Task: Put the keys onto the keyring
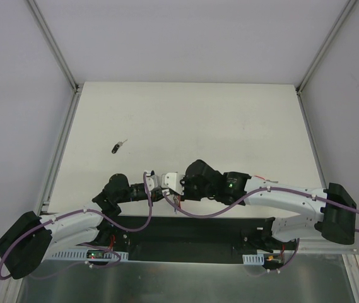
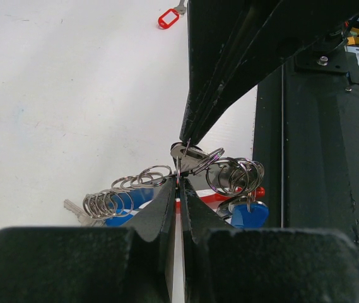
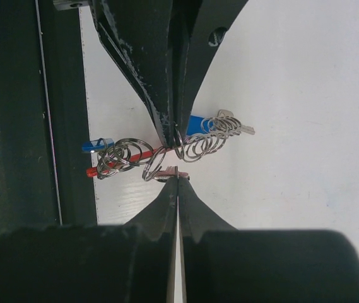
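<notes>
The job is partly done, as far as I can tell. The two claws meet tip to tip, over the near part of the table [image 1: 198, 113]. The left claw [image 2: 179, 189] is pinched tight on a thin wire loop of the keyring [image 2: 119, 196], which hangs between the claws well above the table. The right claw [image 3: 178, 182] is clenched on a small silver key [image 2: 188, 156], and this key touches the keyring right where the tips meet. I cannot tell if it is threaded on yet. Silver key blades show on the keyring beside a blue tag [image 2: 248, 214], so I think some keys are on it already. A loose key [image 1: 118, 147] with a black head lies alone on the table, well apart from the claws, out to the left and farther away. It looks like that one has to be picked up and put on too. A red tag [image 2: 168, 17] lies farther out; it has a key on it, which may be part of the job. For room, the black plate [image 1: 198, 230] and the near table edge are just beside the claws, so pulling back that way is tight. The far side of the table looks wide open. The loose key sits nearer the left edge, but not right at it.
</notes>
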Available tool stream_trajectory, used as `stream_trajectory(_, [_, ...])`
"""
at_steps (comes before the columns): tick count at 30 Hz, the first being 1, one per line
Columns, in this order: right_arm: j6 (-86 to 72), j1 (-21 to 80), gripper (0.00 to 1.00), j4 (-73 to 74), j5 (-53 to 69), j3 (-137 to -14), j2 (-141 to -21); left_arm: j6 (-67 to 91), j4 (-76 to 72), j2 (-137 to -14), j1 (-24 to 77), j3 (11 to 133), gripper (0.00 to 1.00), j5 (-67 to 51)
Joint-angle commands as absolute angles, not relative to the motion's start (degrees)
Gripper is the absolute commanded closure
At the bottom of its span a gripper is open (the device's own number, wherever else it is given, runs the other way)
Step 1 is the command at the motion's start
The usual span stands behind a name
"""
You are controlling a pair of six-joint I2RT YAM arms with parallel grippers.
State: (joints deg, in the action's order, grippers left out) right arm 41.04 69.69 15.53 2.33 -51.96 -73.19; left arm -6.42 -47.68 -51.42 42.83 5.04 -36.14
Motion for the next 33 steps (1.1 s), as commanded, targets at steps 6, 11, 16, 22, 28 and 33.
stream_trajectory(6, [40.96, 69.96, 0.99, 11.95, 0.88, -52.91, -72.69, -5.63, -51.94, -51.24, 43.24, 5.45, 1.0, -37.7])
stream_trajectory(11, [40.96, 70.05, 0.99, 12.04, 0.97, -52.91, -72.42, -5.63, -51.94, -51.77, 43.24, 5.63, 1.0, -37.88])
stream_trajectory(16, [41.04, 70.05, 0.99, 12.22, 1.14, -53.09, -72.6, -5.54, -51.94, -51.85, 43.33, 5.8, 1.0, -38.06])
stream_trajectory(22, [41.22, 70.05, 0.99, 13.18, 1.93, -53.44, -72.6, -5.71, -51.94, -52.38, 43.24, 5.8, 1.0, -37.79])
stream_trajectory(28, [41.31, 69.96, 0.99, 14.15, 2.37, -53.87, -73.12, -5.71, -52.03, -53.09, 43.33, 5.98, 1.0, -37.62])
stream_trajectory(33, [41.4, 69.96, 0.99, 14.59, 2.55, -54.05, -74.26, -5.71, -51.94, -53.09, 43.24, 5.89, 1.0, -37.35])
